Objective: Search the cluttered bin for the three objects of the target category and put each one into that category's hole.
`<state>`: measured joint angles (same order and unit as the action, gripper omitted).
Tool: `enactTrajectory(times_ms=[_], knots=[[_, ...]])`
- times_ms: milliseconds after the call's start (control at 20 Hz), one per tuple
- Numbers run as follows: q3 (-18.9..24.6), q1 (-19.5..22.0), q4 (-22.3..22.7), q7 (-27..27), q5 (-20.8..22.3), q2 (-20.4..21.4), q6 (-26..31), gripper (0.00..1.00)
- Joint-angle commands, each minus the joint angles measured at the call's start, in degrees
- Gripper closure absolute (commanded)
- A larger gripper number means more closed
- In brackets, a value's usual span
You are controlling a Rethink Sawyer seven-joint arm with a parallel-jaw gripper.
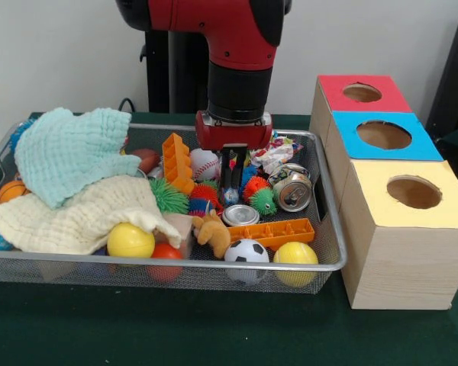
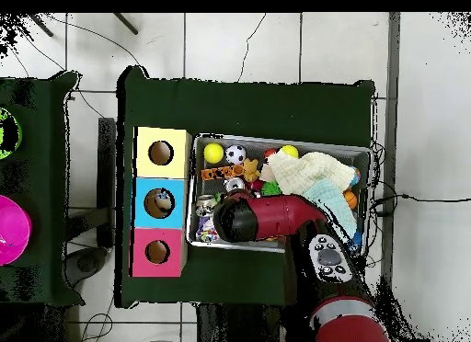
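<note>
We see 1 arm [image 1: 229,30] with glossy red shells and black joint sections; a black cylindrical wrist [image 1: 237,95] ends in a red block with a pale band along its top. Its pincer [image 1: 230,181] is slim and black. From overhead, a grey panel with dark round buttons [image 2: 328,256] sits on the arm.

Robot lab: pedestal arm [image 1: 229,46], green-clothed table [image 1: 214,328], tiled floor [image 2: 239,44].
</note>
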<state>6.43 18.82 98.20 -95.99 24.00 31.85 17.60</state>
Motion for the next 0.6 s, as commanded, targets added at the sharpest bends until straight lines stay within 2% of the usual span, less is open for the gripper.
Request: enactTrajectory(times_ms=[50, 250, 300, 500, 600], knots=[[1.51, 0.6, -1.8, -3.05, 0.96, -1.26, 1.61, 1.0], [1.84, 0.66, -1.52, -2.76, 0.55, -0.19, 2.59, 1.0], [2.39, 1.16, -0.63, -2.12, 0.09, 1.42, 3.86, 1.0], [4.87, 3.02, 3.64, 1.78, -4.01, 12.11, 13.98, 1.0], [5.38, 3.41, 4.19, 3.29, -5.5, 15.43, 18.49, 1.0]])
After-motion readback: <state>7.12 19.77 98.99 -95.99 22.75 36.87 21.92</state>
